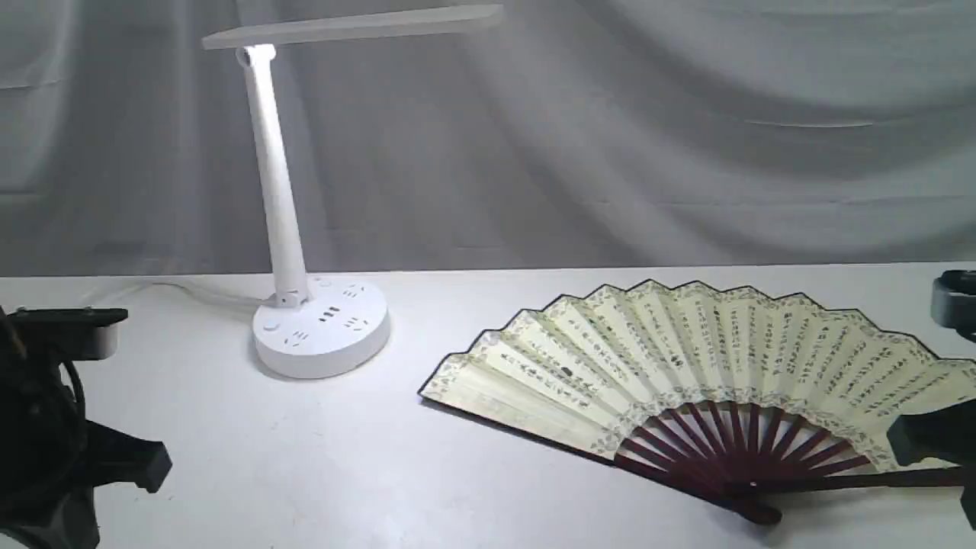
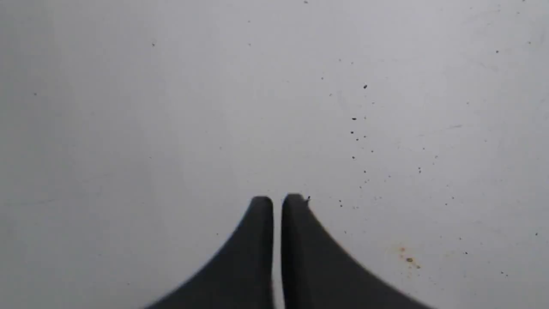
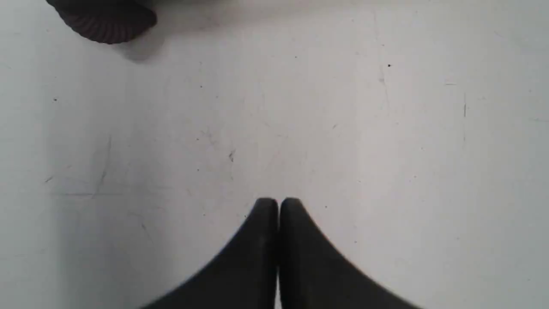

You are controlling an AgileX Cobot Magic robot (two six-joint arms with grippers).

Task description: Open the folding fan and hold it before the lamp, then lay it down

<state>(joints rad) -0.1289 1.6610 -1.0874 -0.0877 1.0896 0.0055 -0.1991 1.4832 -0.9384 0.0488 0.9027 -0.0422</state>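
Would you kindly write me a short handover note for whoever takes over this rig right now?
Left gripper: shut, holding nothing, above the white table.
Right gripper: shut, holding nothing, also above the table.
Cream pleated paper folding fan with dark maroon ribs: spread open, lying flat on the table, right of the lamp and apart from it.
White plastic desk lamp: upright, left of centre.
Done: fan opened and laid down.
Left: nothing evident; whether it was held before the lamp cannot be told.

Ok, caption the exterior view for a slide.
The folding fan lies spread open on the white table beside the desk lamp.
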